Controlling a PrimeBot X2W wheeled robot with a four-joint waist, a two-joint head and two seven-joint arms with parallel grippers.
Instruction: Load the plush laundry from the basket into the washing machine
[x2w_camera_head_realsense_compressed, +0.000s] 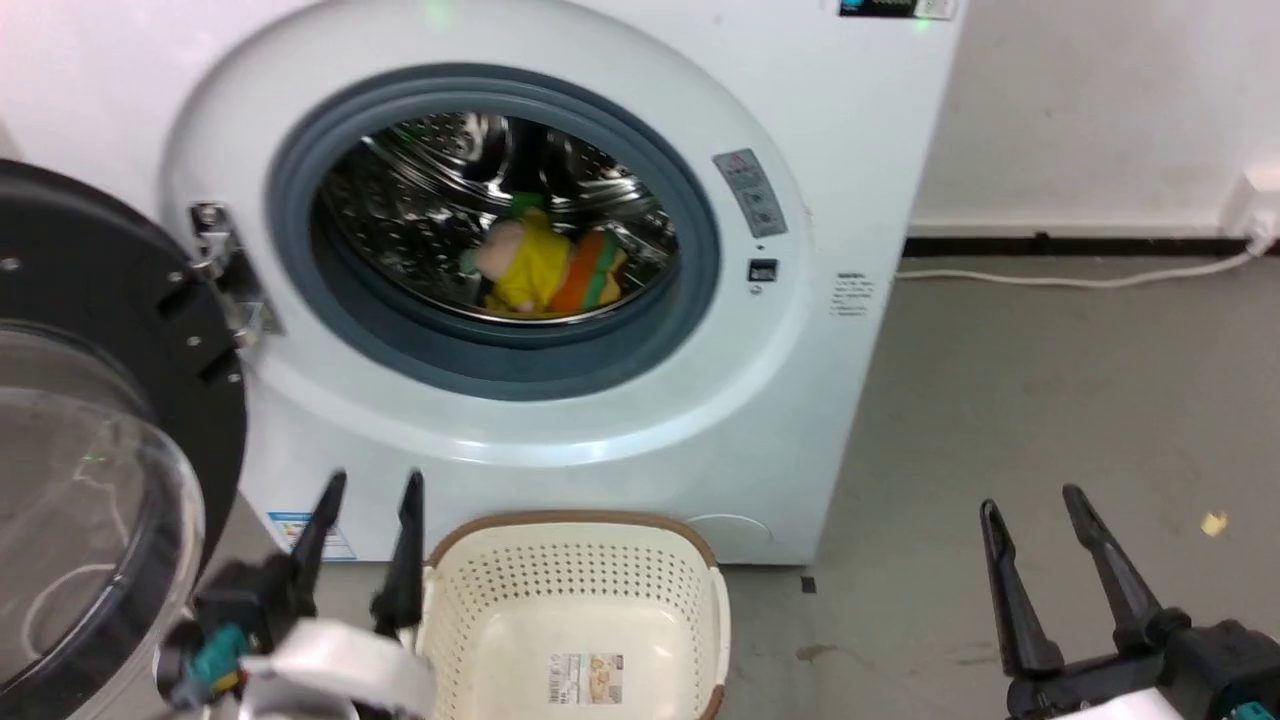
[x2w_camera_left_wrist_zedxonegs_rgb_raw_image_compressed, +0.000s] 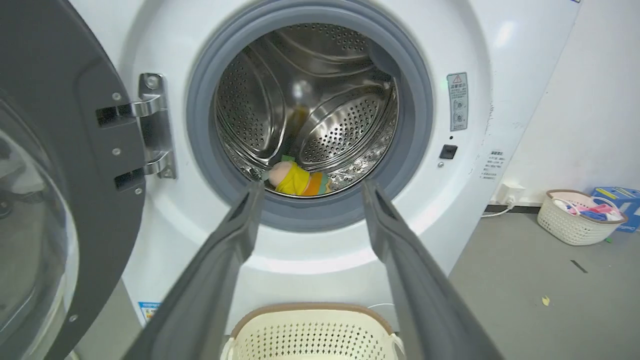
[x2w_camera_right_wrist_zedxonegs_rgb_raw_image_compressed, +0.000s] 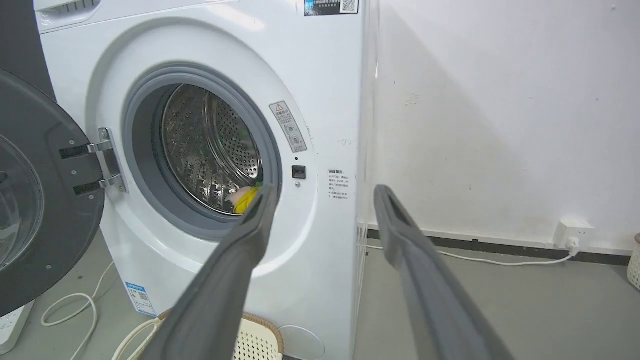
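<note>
Plush laundry (x2w_camera_head_realsense_compressed: 545, 268): one, lying on the drum floor of the washing machine (x2w_camera_head_realsense_compressed: 850, 200), ahead of the left jaws. Its long axis runs across the port, with the head left and the striped body right.
Left jaws: wide apart, gripping nothing; fingers (x2w_camera_head_realsense_compressed: 405, 560) just left of the basket (x2w_camera_head_realsense_compressed: 575, 522).
Right jaws: wide apart, gripping nothing; fingers (x2w_camera_head_realsense_compressed: 1010, 590) well right of the basket, over open floor (x2w_camera_head_realsense_compressed: 1000, 400).
Door (x2w_camera_head_realsense_compressed: 110, 420): one, swung open left of the left jaws.
</note>
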